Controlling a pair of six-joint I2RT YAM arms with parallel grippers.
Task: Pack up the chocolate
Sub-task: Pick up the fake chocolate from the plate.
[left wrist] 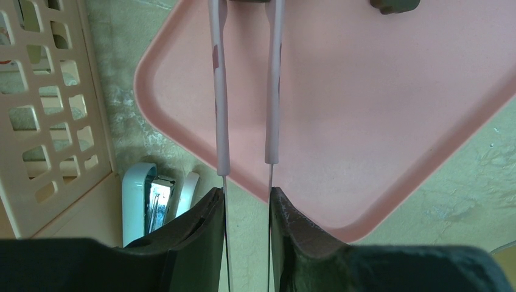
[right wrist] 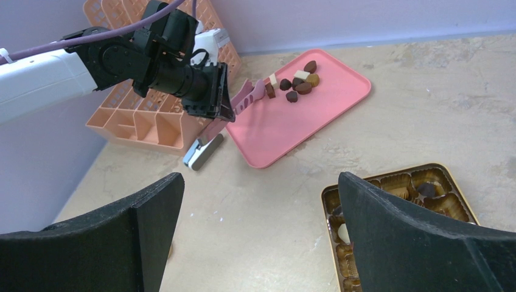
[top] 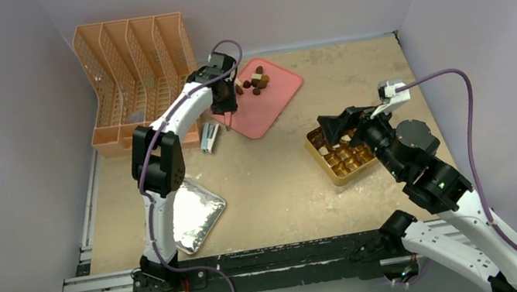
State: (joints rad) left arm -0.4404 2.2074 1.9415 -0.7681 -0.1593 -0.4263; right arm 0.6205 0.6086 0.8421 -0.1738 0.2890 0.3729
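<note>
Several pieces of chocolate (top: 257, 82), dark brown, reddish and cream, lie bunched at the far corner of the pink tray (top: 273, 108). My left gripper (top: 226, 107) hangs over the tray's left edge, shut on pink-tipped tongs (left wrist: 220, 91) whose arms reach toward the pieces (right wrist: 298, 82); the tong tips run off the top of the left wrist view. The gold gridded box (top: 341, 156) sits at the right, with a few dark and cream pieces (right wrist: 345, 233) in its cells. My right gripper (right wrist: 255, 182) hovers open high up near the box, holding nothing.
An orange slotted file rack (top: 125, 65) stands at the back left, close to the left arm. A small white and blue stapler (top: 209, 138) lies between the rack and the tray. A silver foil pouch (top: 196, 215) rests near the left arm's base.
</note>
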